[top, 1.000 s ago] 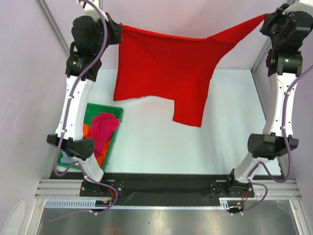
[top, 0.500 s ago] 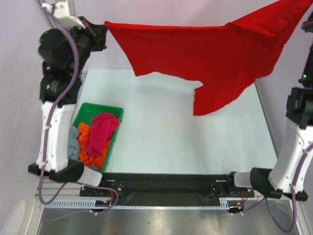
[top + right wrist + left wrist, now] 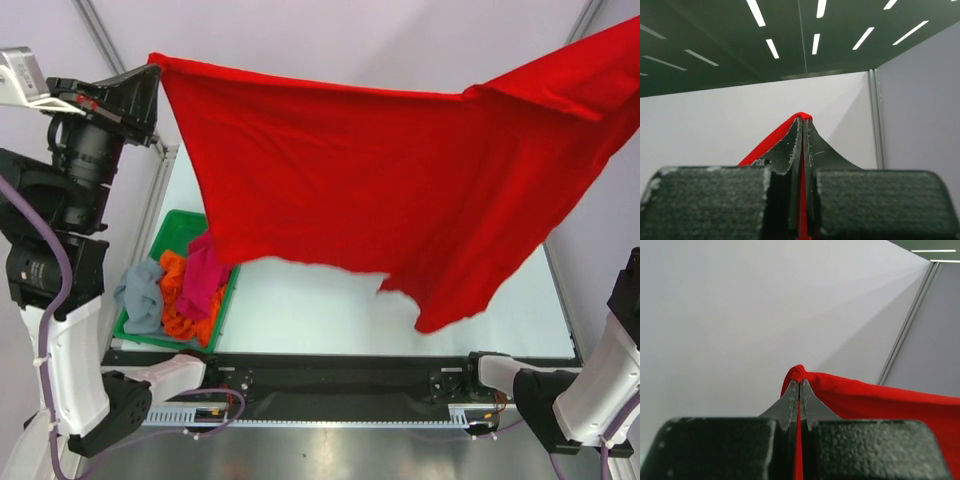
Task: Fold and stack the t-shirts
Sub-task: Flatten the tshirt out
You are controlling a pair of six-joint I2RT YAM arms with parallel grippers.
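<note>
The bright red t-shirt point(image 3: 400, 180) hangs stretched in the air across the top view, high above the table, one sleeve drooping at the lower right. My left gripper point(image 3: 152, 68) is shut on its left corner; in the left wrist view the gripper point(image 3: 799, 382) pinches red cloth point(image 3: 880, 400) between closed jaws. My right gripper is out of the top view past the upper right edge; in the right wrist view it point(image 3: 803, 120) is shut on red cloth point(image 3: 767, 142). Orange point(image 3: 178, 300), magenta-pink point(image 3: 203, 275) and grey-blue point(image 3: 140, 295) shirts lie heaped in the tray.
The green plastic tray point(image 3: 175, 232) sits at the table's left front. The pale table surface point(image 3: 310, 310) shows under the hanging shirt. Metal frame posts stand at the back left point(image 3: 100, 35) and beside the tray.
Both arms have risen and drawn toward the camera, lifting the red shirt higher and spreading it wider. The right gripper has left the top view. The grey-blue shirt now shows in the tray.
</note>
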